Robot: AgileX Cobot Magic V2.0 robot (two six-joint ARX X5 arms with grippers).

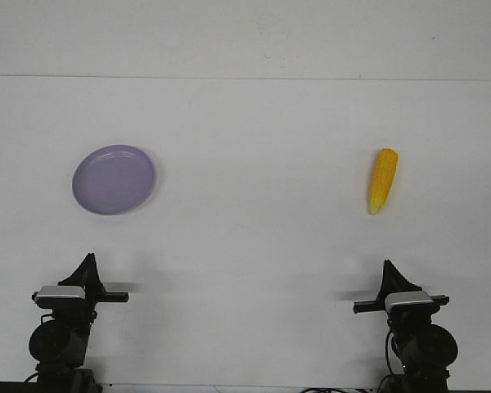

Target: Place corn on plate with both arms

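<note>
The corn [383, 180] lies flat on the white surface [254, 246] at about 3 o'clock from the middle of the front view, well apart from everything else; its blunt orange end points toward 12 o'clock and its paler pointed tip toward 6 o'clock, leaning a little to the 7 o'clock side. The plate [114, 179] sits at about 9 o'clock, bare, with a slightly raised rim that casts a thin shadow along its lower right edge. Plate and corn are at roughly the same depth, far apart across the surface. The left claw [87, 264] rises as a dark pointed shape at about 7 o'clock, above a grey-white camera block; its fingers overlap into one silhouette from this angle, and they are together. The right claw [388, 271] at about 5 o'clock reads the same way, a single black point, and it is shut too. Neither claw touches anything. Both arms are cut off by the lower edge of the view, so only their upper joints and some cabling show.
</note>
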